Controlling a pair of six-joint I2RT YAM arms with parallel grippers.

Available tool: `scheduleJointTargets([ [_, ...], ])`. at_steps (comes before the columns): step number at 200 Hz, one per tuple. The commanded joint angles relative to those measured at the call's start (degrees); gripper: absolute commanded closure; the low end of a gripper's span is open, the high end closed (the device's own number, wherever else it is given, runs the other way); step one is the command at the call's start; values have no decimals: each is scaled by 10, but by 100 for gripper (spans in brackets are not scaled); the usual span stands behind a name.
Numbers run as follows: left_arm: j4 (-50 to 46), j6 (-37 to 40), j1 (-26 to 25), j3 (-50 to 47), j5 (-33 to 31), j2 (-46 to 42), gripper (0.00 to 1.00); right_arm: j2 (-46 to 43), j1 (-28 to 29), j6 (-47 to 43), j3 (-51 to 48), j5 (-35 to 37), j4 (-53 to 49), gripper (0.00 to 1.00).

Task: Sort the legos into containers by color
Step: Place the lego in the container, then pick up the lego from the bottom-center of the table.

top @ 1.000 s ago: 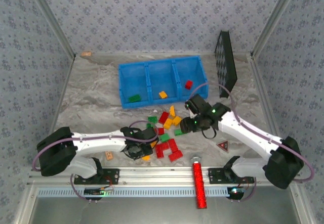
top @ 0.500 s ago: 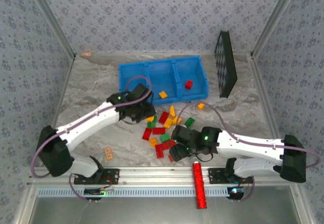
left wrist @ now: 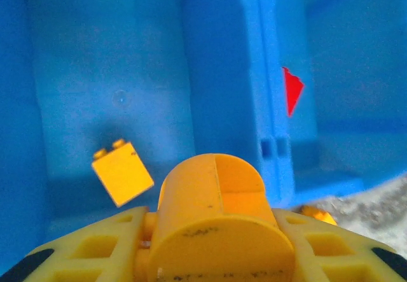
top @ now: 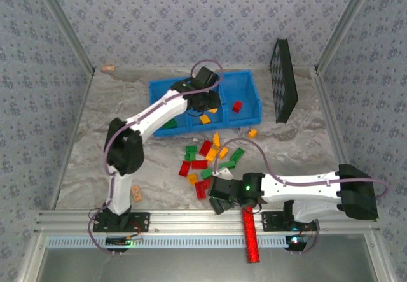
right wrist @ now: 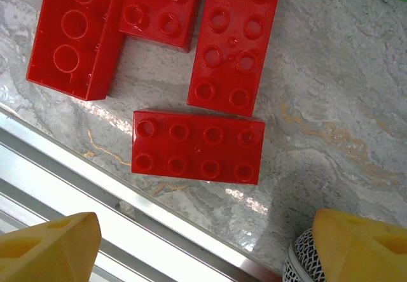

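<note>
My left gripper (top: 208, 105) is shut on a round orange lego (left wrist: 216, 205) and hangs over the middle compartment of the blue tray (top: 191, 86). An orange brick (left wrist: 123, 172) lies on that compartment's floor. The left compartment holds a green brick (top: 168, 124) and the right one a red brick (top: 236, 106). Loose red, green and orange legos (top: 206, 158) lie on the table in front of the tray. My right gripper (right wrist: 203, 250) stands open near the table's front edge, just short of a red two-by-four brick (right wrist: 198, 146), with nothing between its fingers.
More red bricks (right wrist: 234, 43) lie beyond the two-by-four. A red glittery cylinder (top: 250, 231) lies across the front rail by the right gripper. A black studded board (top: 283, 81) leans at the back right. A tan block (top: 137, 194) sits front left, and a lone orange brick (top: 252, 133) right of the pile.
The left arm has carried the round orange lego from the front of the table up to the tray. The right gripper has moved from the pile toward the front edge and opened.
</note>
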Motion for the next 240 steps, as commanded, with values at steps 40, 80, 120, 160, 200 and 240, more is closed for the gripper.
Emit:
scheduleJointTargets([
  [40, -60, 18, 10, 108, 28, 125, 70, 26, 4, 20, -4, 20, 14, 9],
  [80, -50, 10, 11, 94, 38, 145, 63, 48, 1, 18, 1, 15, 28, 8],
  [120, -52, 6, 9, 94, 42, 146, 46, 73, -2, 10, 7, 9, 41, 8],
  [160, -54, 12, 9, 95, 42, 124, 36, 101, -10, 2, 10, 0, 55, 9],
  [200, -54, 19, 8, 92, 43, 97, 30, 128, -14, -8, 17, -9, 83, 17],
  [240, -53, 23, 7, 89, 42, 75, 31, 140, -15, -11, 20, -15, 84, 36],
])
